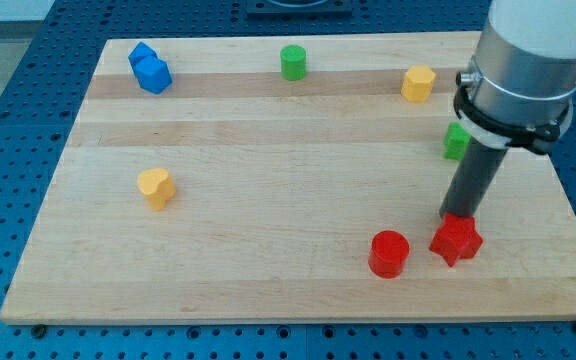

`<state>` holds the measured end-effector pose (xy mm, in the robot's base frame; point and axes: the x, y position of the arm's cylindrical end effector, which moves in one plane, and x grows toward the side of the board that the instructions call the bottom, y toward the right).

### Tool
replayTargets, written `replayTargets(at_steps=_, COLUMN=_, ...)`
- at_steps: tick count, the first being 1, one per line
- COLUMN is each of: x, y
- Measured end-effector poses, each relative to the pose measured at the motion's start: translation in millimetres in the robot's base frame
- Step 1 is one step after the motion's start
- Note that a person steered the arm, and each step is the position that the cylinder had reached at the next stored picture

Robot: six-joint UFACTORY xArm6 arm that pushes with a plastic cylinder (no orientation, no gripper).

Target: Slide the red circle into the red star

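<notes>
The red circle (389, 253) lies near the bottom edge of the wooden board (268, 250), right of centre. The red star (456, 239) lies just to its right, with a small gap between them. My tip (456, 216) is at the top edge of the red star, touching or nearly touching it, and up and to the right of the red circle. The rod rises from there toward the view's top right.
A blue block (150, 69) sits at the top left. A green cylinder (293, 62) is at top centre. A yellow block (418, 83) is at the top right. A green block (456, 141) is partly hidden behind the rod. A yellow heart (155, 187) lies at the left.
</notes>
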<state>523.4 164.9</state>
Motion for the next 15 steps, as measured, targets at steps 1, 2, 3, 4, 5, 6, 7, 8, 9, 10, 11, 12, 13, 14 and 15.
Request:
replayTargets(at_steps=1, x=8.7, y=0.0)
replayTargets(at_steps=2, x=7.2, y=-0.6)
replayTargets(at_steps=3, x=-6.5, y=-45.0)
replayTargets(at_steps=4, x=-1.4, y=-100.3)
replayTargets(at_steps=5, x=18.4, y=-132.9)
replayTargets(at_steps=6, x=45.2, y=-131.4)
replayTargets(at_steps=7, x=53.3, y=-127.9)
replayTargets(at_steps=8, x=50.2, y=-127.9)
replayTargets(at_steps=9, x=48.6, y=-127.9)
replayTargets(at_steps=10, x=48.6, y=-127.4)
replayTargets(at_steps=11, x=48.6, y=-93.1)
replayTargets(at_steps=12, x=48.6, y=-62.9)
replayTargets(at_steps=13, x=48.6, y=-59.6)
replayTargets(at_steps=14, x=48.0, y=-59.9)
replayTargets(at_steps=15, x=22.2, y=-86.0)
